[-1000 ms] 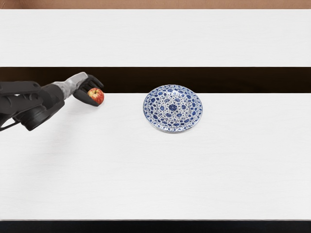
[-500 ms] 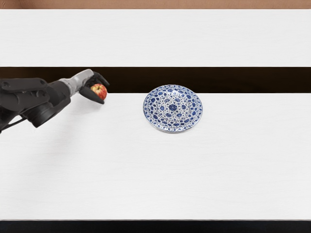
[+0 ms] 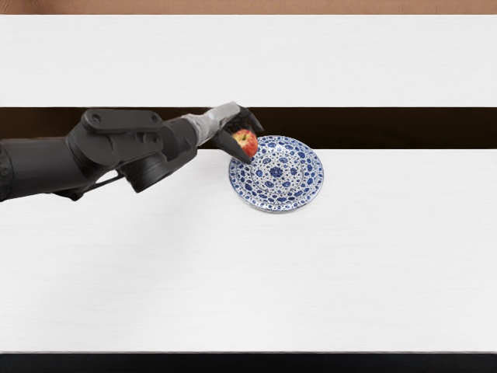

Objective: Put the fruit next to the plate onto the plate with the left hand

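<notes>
A small red apple [image 3: 247, 141] is held in the fingers of my left hand [image 3: 242, 135], lifted off the table. It hangs over the left rim of the blue-and-white patterned plate [image 3: 287, 175], which lies flat near the middle of the white table. The dark left arm reaches in from the left edge, its forearm stretched across the table's back edge. The black fingers wrap the apple from above and below, hiding part of it. The right arm does not show.
The white table [image 3: 248, 272] spreads wide in front of the plate. Behind it runs a dark gap [image 3: 373, 128], then a second white surface [image 3: 248, 62] farther back.
The left hand has carried the apple up and to the right, from the table's left part to above the plate's left rim. The arm now reaches much farther in.
</notes>
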`<state>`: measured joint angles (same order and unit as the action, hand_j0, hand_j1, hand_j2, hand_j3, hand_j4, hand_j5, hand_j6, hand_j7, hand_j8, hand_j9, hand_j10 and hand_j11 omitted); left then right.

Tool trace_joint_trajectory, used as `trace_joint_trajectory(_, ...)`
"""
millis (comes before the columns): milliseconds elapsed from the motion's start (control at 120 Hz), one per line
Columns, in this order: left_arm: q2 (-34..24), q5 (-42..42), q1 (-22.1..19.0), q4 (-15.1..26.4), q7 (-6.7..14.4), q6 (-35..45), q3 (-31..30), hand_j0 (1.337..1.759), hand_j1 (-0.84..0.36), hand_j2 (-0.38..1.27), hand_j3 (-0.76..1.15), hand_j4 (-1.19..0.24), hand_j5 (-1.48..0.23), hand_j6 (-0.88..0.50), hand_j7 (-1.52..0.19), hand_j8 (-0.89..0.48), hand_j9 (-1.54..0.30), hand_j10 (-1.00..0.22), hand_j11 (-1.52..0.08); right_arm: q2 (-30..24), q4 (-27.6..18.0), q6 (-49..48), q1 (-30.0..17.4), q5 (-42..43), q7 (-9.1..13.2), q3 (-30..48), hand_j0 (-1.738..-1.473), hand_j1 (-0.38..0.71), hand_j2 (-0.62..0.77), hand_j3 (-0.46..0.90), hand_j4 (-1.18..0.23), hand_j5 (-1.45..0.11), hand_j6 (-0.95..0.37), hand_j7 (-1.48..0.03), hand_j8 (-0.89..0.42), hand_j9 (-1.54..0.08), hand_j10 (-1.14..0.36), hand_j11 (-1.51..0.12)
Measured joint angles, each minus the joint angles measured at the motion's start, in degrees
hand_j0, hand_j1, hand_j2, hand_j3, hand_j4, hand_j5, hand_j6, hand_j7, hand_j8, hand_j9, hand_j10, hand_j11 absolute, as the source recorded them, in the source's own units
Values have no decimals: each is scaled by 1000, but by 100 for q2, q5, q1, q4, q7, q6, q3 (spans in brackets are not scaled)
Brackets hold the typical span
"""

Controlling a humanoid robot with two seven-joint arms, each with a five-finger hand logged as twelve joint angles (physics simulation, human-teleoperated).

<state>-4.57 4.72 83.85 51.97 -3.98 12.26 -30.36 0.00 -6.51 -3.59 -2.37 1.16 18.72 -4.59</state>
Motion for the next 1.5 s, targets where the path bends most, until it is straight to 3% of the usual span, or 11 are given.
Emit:
trace_joint_trajectory(350,163,-34,-9,-3,5,3,3,1658,-246,183,0,-510,-675,-507,-674,-460,-668,-514,-668,0,1,-1,1,-1,0,0,-1658,-349,0,0,0,0,-1,0,0,0,0,0)
trace_joint_trajectory(642,77,-46,51,-53,-3,7,20,1658,108,61,0,-205,-269,-204,-269,-193,-267,-206,-267,0,0,-1,0,-1,0,1,-1658,-349,0,0,0,0,-1,0,0,0,0,0)
trace_joint_trajectory(858,-877,-247,149,-13,-14,-250,44,1658,252,24,0,-82,-108,-82,-108,-78,-108,-83,-108,0,0,-1,0,-2,0,1,-1658,-349,0,0,0,0,-1,0,0,0,0,0)
trace_joint_trajectory(1200,-2226,-276,-70,31,-15,-1336,15,1658,319,7,0,-26,-34,-27,-34,-26,-34,-26,-34,0,1,-1,0,-1,0,1,-1658,-349,0,0,0,0,-1,0,0,0,0,0)
trace_joint_trajectory(1500,-2549,-287,-197,24,-15,-1598,12,1658,332,4,0,-15,-19,-15,-19,-15,-19,-15,-19,0,0,-1,0,0,0,0,-1658,-349,0,0,0,0,0,0,0,0,0,0)
